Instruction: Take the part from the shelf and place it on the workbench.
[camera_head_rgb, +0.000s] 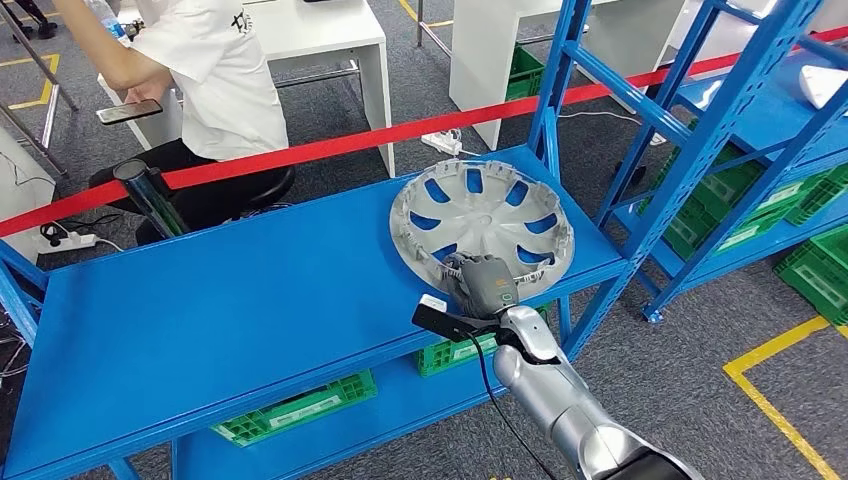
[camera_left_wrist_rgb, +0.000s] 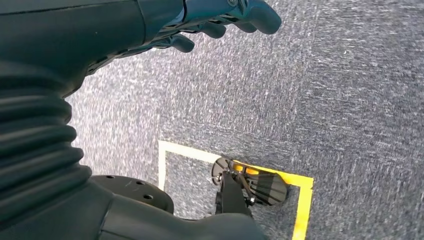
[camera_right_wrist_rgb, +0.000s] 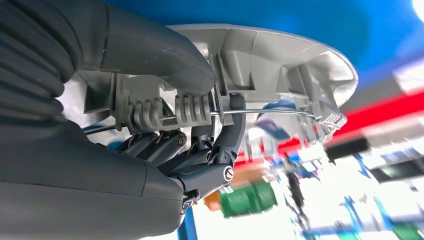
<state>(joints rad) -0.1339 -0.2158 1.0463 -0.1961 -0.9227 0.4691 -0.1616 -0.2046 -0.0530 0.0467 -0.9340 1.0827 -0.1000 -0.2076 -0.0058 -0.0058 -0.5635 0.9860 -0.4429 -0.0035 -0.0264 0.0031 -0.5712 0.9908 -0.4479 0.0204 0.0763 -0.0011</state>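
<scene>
Right robot hand (camera_right_wrist_rgb: 165, 120), seen closest in its wrist view: we find the thumb over the rim of the hubcap (camera_head_rgb: 482, 221) and the darker fingers (camera_right_wrist_rgb: 220, 150) curled beneath it, so the rim is pinched between them. The hubcap lies on the blue shelf (camera_head_rgb: 220, 310), near the shelf's right end, its near rim at the front edge where the right robot hand (camera_head_rgb: 484, 283) holds it. Left robot hand (camera_left_wrist_rgb: 220, 20): hanging over grey carpet, fingers loosely apart, holding nothing. Beyond the shelf's far edge run a red tape (camera_head_rgb: 300, 152) and a seated person (camera_head_rgb: 200, 80). We judge the lift to be in hand; the grip is at one edge only, so we would raise slowly, keep the disc level, and clear the upright (camera_head_rgb: 560, 90) before turning away.
</scene>
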